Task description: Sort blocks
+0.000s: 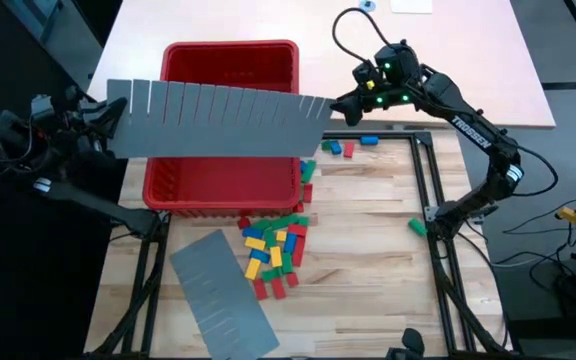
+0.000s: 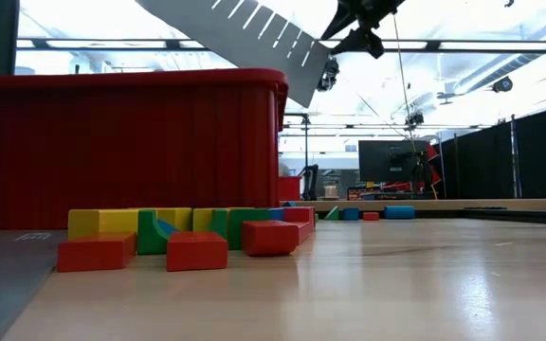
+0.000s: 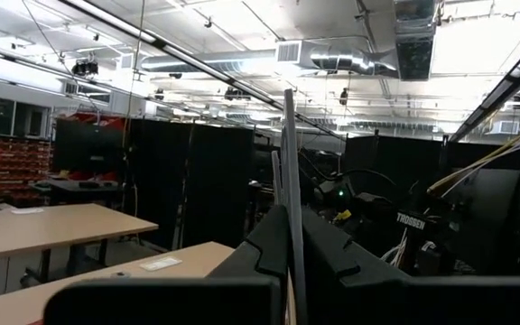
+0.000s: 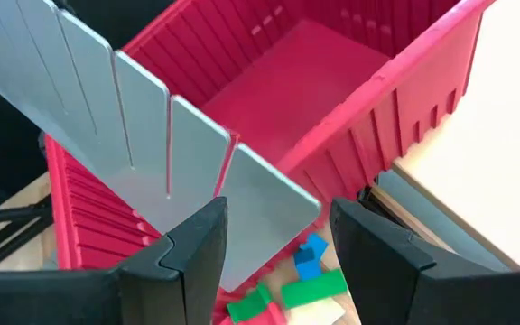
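Two grey slotted panels show: one (image 1: 218, 125) held in the air across the red bin (image 1: 230, 62), tilted in the low view, and a second (image 1: 223, 293) lying flat on the wooden table (image 1: 368, 270) in front of the bin. There is one bin.

The blocks (image 1: 276, 247) lie mostly in one heap on the table just in front of the bin's near right corner, red, yellow, green and blue mixed; their exact number cannot be counted, as they overlap. Four more (image 1: 348, 147) sit near the right claw, two blue, one red and one green, and a single green one (image 1: 417, 227) lies well apart to the right. The raised panel hides much of the bin's inside.

The left claw (image 1: 113, 115) reaches in from the table's left edge and grips the raised panel's left end; its wrist view shows the panel edge-on, clamped between the fingers (image 3: 269, 239). The right claw (image 1: 340, 106) comes from the far right, arm bent at the elbow, at the panel's right end. In its wrist view the fingers (image 4: 197, 244) stand apart, the panel's corner just beyond them; no contact can be made out.
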Controlling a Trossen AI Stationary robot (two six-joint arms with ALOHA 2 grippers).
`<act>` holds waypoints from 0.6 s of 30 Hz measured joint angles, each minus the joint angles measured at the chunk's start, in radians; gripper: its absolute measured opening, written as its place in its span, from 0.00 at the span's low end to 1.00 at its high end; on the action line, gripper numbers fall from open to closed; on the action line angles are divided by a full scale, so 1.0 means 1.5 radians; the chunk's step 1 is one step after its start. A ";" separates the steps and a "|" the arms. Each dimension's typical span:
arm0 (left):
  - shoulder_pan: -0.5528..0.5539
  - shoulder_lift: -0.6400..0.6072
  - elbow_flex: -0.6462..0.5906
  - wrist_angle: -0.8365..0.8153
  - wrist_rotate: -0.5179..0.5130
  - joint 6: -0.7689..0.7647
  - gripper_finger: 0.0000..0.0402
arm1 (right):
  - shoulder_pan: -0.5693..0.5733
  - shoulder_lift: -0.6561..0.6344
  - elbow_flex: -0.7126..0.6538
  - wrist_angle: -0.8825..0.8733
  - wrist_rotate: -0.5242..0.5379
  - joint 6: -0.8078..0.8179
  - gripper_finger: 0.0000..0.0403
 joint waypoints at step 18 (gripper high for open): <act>0.000 0.000 0.000 -0.002 -0.013 -0.005 0.00 | 0.000 0.062 0.000 0.072 -0.055 -0.028 0.44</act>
